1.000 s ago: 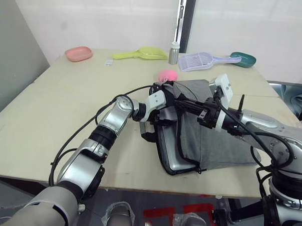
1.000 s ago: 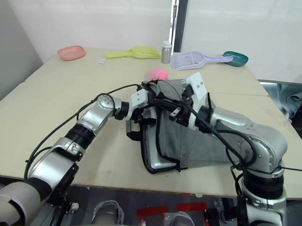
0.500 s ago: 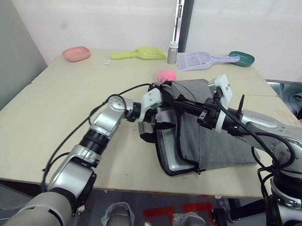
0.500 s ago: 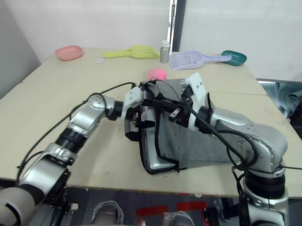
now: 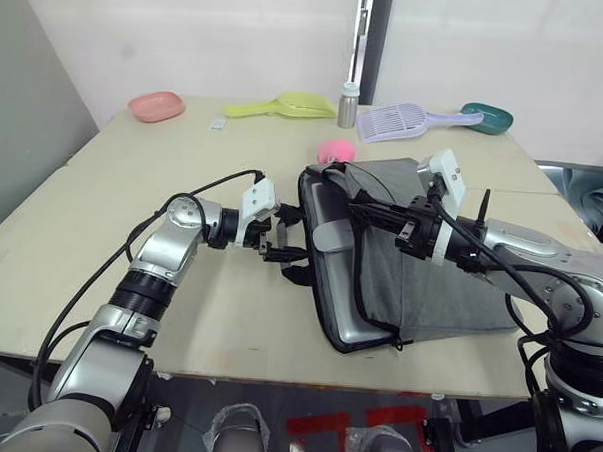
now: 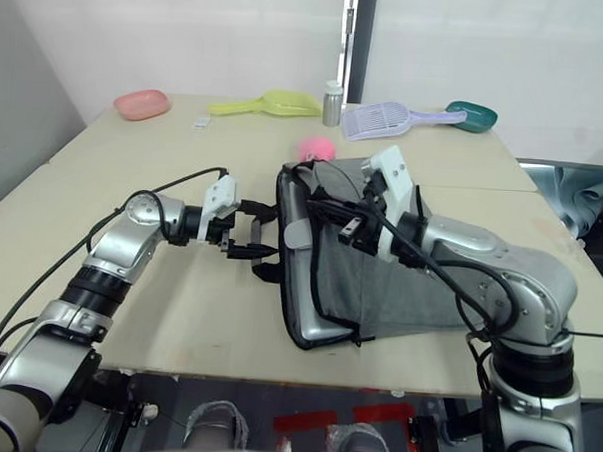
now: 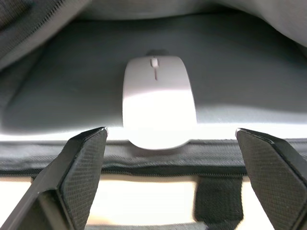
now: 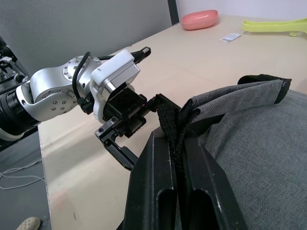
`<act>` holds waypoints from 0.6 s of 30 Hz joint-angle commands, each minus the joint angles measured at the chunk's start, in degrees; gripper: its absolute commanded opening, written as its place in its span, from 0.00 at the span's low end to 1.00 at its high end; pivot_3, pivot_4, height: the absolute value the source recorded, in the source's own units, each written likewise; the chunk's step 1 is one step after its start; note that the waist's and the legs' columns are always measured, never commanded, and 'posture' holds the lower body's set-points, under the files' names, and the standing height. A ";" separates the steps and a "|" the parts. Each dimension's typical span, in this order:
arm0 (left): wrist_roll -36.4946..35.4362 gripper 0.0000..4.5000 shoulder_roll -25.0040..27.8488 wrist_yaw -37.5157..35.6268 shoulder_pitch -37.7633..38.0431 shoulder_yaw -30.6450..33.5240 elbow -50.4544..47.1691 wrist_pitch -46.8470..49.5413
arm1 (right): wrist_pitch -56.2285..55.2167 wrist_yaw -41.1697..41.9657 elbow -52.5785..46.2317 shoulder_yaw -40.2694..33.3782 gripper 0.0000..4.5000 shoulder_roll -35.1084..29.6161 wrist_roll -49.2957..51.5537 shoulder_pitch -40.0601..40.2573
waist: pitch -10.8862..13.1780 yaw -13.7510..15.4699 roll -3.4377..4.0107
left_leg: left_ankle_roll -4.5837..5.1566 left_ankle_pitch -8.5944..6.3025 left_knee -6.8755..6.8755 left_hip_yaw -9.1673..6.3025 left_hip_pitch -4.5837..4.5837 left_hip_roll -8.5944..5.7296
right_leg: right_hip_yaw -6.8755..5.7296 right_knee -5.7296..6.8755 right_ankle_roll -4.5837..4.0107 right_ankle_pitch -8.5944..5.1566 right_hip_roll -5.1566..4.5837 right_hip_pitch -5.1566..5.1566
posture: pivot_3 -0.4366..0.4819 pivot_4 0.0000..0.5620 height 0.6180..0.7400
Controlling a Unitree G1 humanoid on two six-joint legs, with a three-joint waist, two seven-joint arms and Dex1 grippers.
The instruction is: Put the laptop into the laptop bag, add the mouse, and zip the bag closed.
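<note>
The right gripper (image 8: 175,143) pinches a strap (image 8: 168,112) to hold the bag (image 5: 429,282) gaping on the table (image 5: 133,199), so the mouse (image 7: 158,100) lies inside on the laptop (image 5: 342,333). The left gripper (image 5: 284,235), fingers spread and empty, sits beside the mouth; the zip is still undone.

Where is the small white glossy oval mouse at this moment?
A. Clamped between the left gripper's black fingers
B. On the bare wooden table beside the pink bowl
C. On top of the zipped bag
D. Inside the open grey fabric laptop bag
D: the left wrist view shows the small white glossy oval mouse lying inside the open grey fabric laptop bag, beyond the open left gripper, whose fingers hold nothing.
</note>
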 commanded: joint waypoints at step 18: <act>4.57 1.00 -9.23 1.06 -7.12 -2.03 19.43 -10.47 | -2.76 -2.29 -2.24 -1.29 0.00 -0.79 3.86 -0.40 | 0.00 0.09 0.00 | 0.01 0.00 0.00 0.02 0.00 0.00 | 0.03 -0.01 0.03 0.02 0.01 0.00 | 0.48 0.27 1.00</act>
